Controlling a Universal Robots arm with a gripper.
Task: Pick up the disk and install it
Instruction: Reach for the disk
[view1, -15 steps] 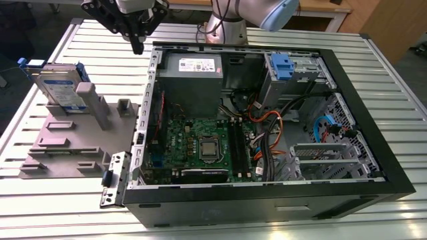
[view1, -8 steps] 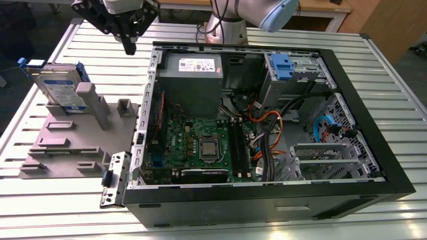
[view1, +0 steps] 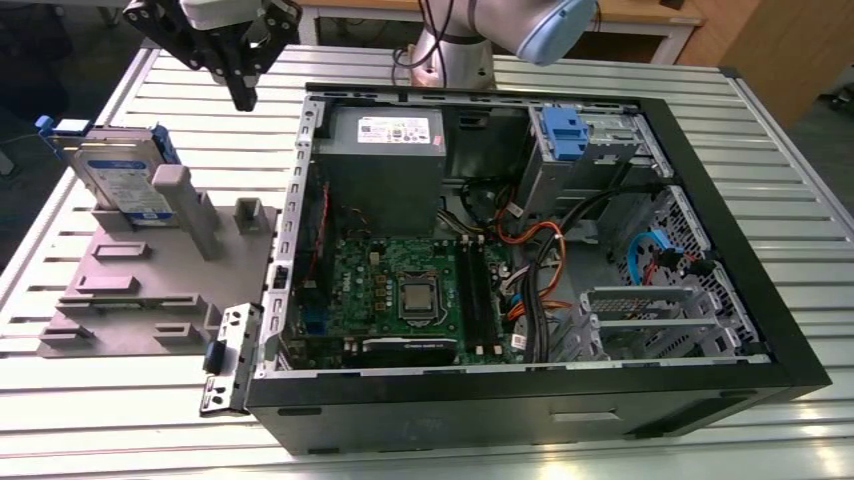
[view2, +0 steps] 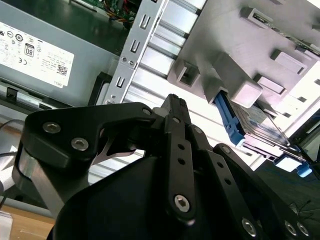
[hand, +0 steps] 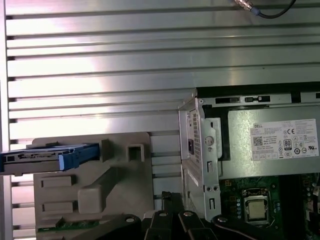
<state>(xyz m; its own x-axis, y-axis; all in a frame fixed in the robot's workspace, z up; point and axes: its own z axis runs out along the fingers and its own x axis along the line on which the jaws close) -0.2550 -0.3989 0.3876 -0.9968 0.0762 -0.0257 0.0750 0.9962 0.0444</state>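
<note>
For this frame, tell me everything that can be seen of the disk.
The disk is a flat rectangular silver-metal drive with a white-and-blue label on its broad face and blue plastic rails along its edges. It stands on edge, slightly tilted, seated in the grey fixture on the slatted table, to the exterior view's left of the open computer case. The gripper hangs above and apart from it, not touching.
</note>
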